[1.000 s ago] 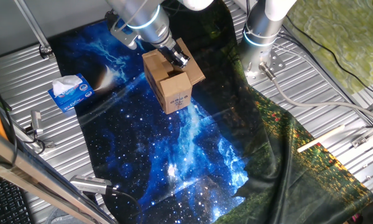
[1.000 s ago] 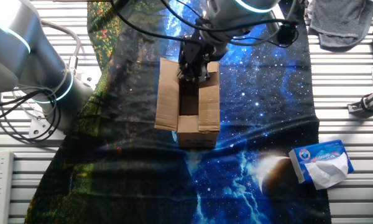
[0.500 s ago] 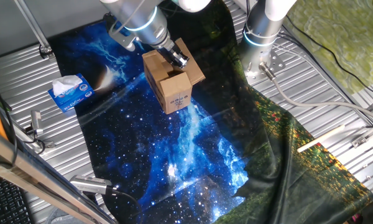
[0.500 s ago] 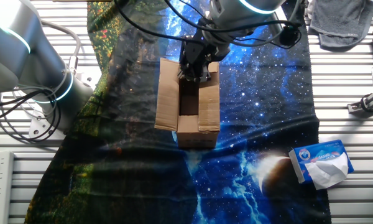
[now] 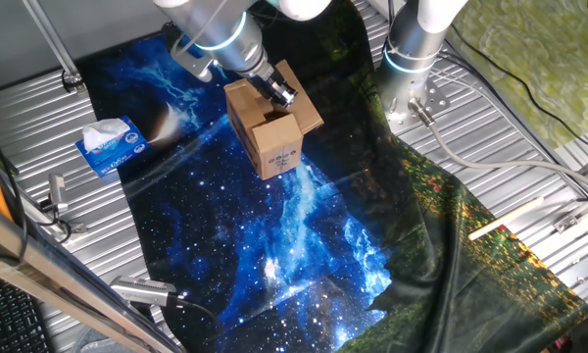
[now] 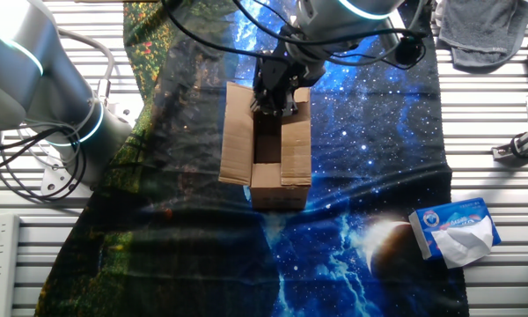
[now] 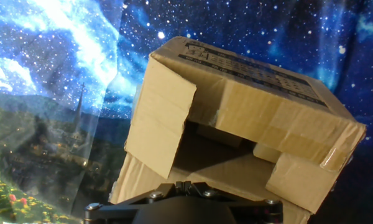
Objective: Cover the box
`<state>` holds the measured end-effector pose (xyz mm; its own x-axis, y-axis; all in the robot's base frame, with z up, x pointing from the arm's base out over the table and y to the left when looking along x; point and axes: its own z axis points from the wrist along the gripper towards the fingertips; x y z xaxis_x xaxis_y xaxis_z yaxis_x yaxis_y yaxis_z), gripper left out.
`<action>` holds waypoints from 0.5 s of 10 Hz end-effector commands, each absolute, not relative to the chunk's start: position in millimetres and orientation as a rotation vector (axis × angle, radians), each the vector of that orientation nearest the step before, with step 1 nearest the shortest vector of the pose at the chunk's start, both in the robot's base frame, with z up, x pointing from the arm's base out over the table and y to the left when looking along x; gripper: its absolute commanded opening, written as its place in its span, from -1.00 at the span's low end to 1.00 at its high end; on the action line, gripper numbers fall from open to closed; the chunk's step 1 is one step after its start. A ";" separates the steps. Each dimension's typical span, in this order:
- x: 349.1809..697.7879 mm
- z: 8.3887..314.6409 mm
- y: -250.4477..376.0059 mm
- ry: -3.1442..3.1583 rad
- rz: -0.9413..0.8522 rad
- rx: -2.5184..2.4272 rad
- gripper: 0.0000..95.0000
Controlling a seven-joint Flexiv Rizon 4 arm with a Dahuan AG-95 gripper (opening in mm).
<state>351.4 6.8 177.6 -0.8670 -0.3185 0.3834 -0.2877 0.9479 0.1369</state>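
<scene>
Cardboard box [image 5: 271,132] is seen standing on the galaxy-print cloth [image 5: 274,245] that is spread over the ribbed metal table [image 5: 529,137], toward the cloth's far edge in one fixed view, with its dark printed markings [image 5: 283,157] turned toward that camera. Its top is only partly shut: in the other fixed view one long flap [image 6: 236,132] is spread outward, another flap [image 6: 296,141] is laid over part of the opening, and a dark gap is left between them. The gripper [image 6: 275,95] is positioned at the box's upper edge, against the flaps, with its tips sunk into the opening; the fingers are closed. In the hand view the dark base of the gripper [image 7: 183,202] is shown at the bottom edge, with the box [image 7: 236,118] directly ahead and its flaps partly folded. A blue and white tissue box [image 5: 112,147] is placed on the cloth's side edge, well apart from the carton. A second robot base [image 5: 412,59] is mounted by the table's far side.
</scene>
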 end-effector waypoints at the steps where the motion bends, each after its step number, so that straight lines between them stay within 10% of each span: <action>1: 349.9 180.6 6.3 -2.692 -0.100 0.436 -1.00; 5: 350.0 181.0 2.4 -2.687 -0.104 0.425 -1.00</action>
